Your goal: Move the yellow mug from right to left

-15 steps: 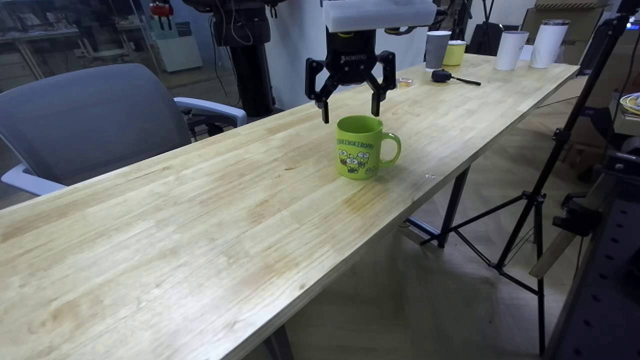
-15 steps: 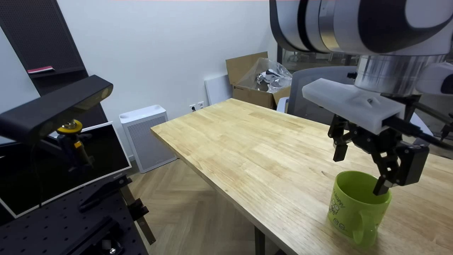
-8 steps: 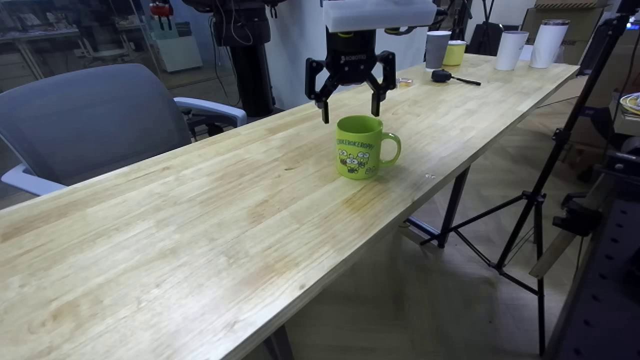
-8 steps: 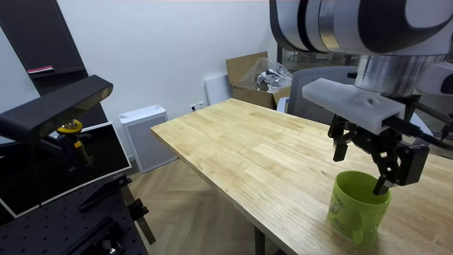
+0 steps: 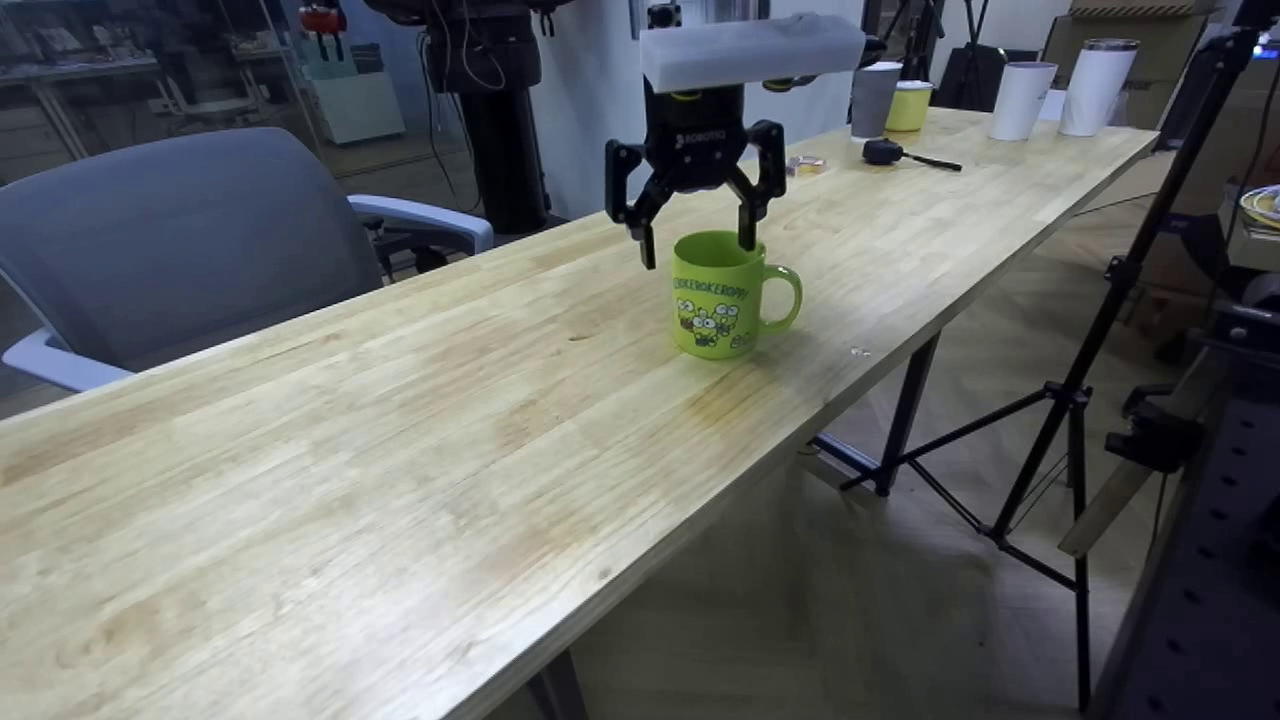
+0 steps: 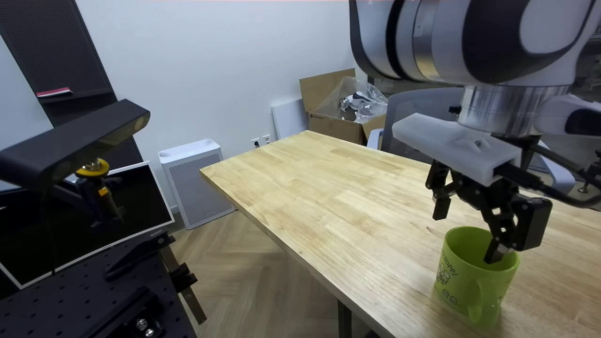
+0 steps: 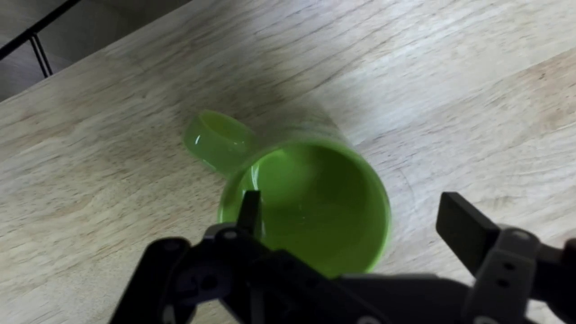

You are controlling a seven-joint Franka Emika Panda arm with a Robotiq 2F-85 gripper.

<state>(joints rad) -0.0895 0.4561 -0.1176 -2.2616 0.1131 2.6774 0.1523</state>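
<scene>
The yellow mug is lime green-yellow and stands upright on the wooden table, its handle toward the near table edge. It also shows in an exterior view and, from above, in the wrist view. My gripper is open and empty just over it, also seen in an exterior view. In the wrist view my gripper has one of its fingers over the mug's mouth near the handle side. The opposite finger is outside the rim, over bare wood. I cannot tell whether the first fingertip dips below the rim.
The long wooden table carries a black tape measure, a grey cup, a small yellow cup and white tumblers at its far end. A chair stands along the back edge, and a tripod by the front edge.
My gripper has come down toward the mug and shifted slightly to the left in the second exterior view. It is still open. The mug has not moved.
</scene>
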